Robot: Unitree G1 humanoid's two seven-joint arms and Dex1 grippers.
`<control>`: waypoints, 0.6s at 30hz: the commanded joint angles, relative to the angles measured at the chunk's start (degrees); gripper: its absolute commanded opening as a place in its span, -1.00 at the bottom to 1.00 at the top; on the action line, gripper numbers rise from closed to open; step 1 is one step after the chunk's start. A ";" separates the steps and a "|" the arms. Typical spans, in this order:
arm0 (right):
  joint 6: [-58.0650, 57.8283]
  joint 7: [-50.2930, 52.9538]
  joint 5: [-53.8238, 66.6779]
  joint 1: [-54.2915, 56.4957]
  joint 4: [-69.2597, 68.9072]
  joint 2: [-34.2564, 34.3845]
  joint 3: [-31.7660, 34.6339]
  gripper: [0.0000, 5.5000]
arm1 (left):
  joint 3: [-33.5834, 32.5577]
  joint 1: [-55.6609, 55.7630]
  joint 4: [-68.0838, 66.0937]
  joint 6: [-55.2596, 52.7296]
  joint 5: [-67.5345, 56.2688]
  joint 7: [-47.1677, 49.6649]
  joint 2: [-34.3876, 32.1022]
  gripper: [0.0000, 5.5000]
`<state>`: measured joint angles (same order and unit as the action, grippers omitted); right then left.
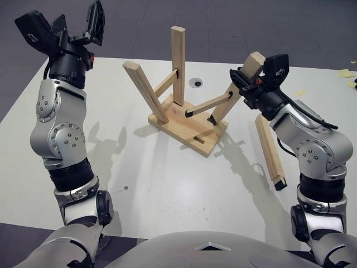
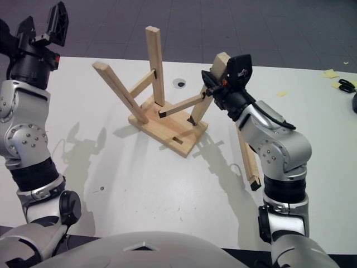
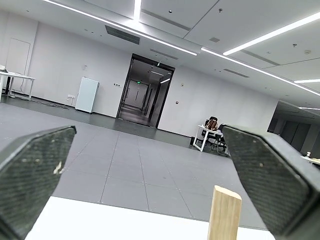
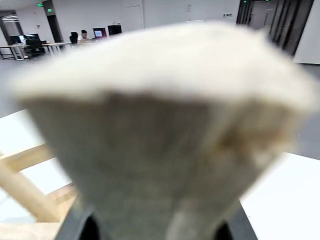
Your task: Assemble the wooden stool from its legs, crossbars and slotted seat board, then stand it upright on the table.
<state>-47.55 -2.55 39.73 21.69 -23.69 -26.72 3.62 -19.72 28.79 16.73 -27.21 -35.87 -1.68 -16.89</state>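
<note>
Pale wooden stool (image 2: 167, 127), half built and upside down near the middle of the white desk (image 1: 167, 190), with the slotted seat board (image 1: 187, 131) flat on the surface. Two legs up from the board: one upright leg (image 1: 178, 61) and one slanted leg (image 1: 146, 92) leaning toward the left edge, a short crossbar (image 1: 166, 85) between them. Third leg (image 1: 233, 97) tilted toward the right edge, its foot at the board's right corner. Second crossbar (image 1: 209, 105) sticking out of it toward the upright leg, dark tip near that leg's base. Fourth leg (image 1: 269, 149) loose and flat on the desk near the right edge, apart from the board.

Right arm (image 1: 312, 139) bent at the elbow, forearm angled in from the right edge. Right jaws clamped on the upper end of the third leg.

Left arm (image 1: 58, 123) raised over the far left corner, forearm nearly vertical. Left jaws wide apart, holding nothing, pointed up and out past the desk's far edge. End of one wooden leg (image 3: 224, 212) low between the pads (image 3: 35, 170) in the left wrist view.

Round cable hole (image 1: 196, 82) behind the stool. Yellow paper scraps (image 1: 346, 73) at the far right corner.
</note>
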 commanded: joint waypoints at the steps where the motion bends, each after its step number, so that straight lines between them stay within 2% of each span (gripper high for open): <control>1: -2.29 -2.47 -0.65 -5.02 5.08 0.20 1.98 -0.62 | 0.30 -0.42 -0.49 0.35 0.84 -0.96 -0.34 0.96; 9: 1.94 -15.94 5.90 2.85 9.16 -0.69 7.68 -0.63 | 0.88 0.23 -2.24 0.60 1.22 -2.34 -0.19 0.96; 18: 18.95 -42.92 -6.07 11.19 24.83 -5.52 -1.32 -0.63 | 1.59 0.42 -3.86 1.68 1.24 -3.42 1.08 0.96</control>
<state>-31.87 -41.02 36.21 29.82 -1.64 -31.03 4.34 -18.37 28.84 13.69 -25.88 -35.05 -4.63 -16.19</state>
